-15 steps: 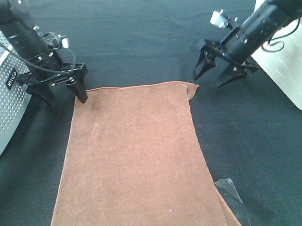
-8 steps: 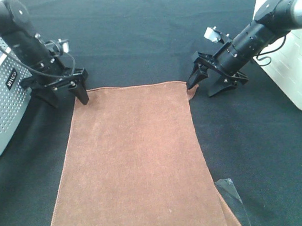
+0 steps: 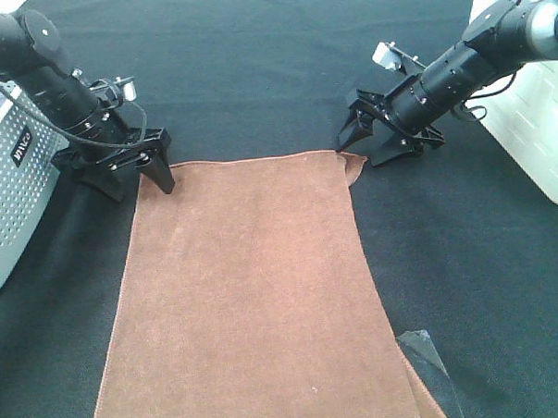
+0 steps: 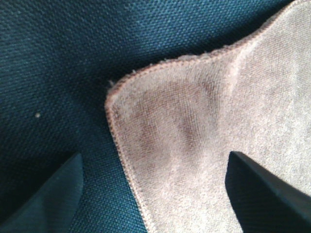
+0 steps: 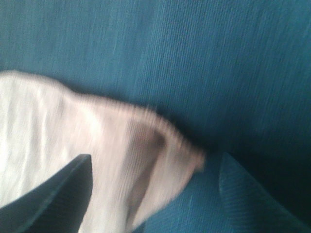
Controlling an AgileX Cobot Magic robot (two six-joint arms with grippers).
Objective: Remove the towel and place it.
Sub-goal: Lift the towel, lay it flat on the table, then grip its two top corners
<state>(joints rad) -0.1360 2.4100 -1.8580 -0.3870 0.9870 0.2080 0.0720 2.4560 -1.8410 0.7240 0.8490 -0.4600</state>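
The rust-brown towel (image 3: pixel 250 294) lies spread flat on the black table cloth, running from mid-table to the near edge. My left gripper (image 3: pixel 139 178) is open, low at the towel's far left corner (image 4: pixel 114 99), one finger on each side of the corner. My right gripper (image 3: pixel 364 148) is open, low at the far right corner, which is folded and puckered (image 5: pixel 160 145). In the right wrist view the fingers (image 5: pixel 53 194) straddle that fold. Neither gripper holds anything.
A grey perforated basket (image 3: pixel 9 184) stands at the left edge, beside my left arm. A white box (image 3: pixel 534 105) stands at the right edge behind my right arm. A clear plastic scrap (image 3: pixel 424 351) lies at the towel's near right side.
Both grippers have come down and inward to the towel's far corners. The right one moved left and lower; the left one shifted slightly right. The towel has not moved.
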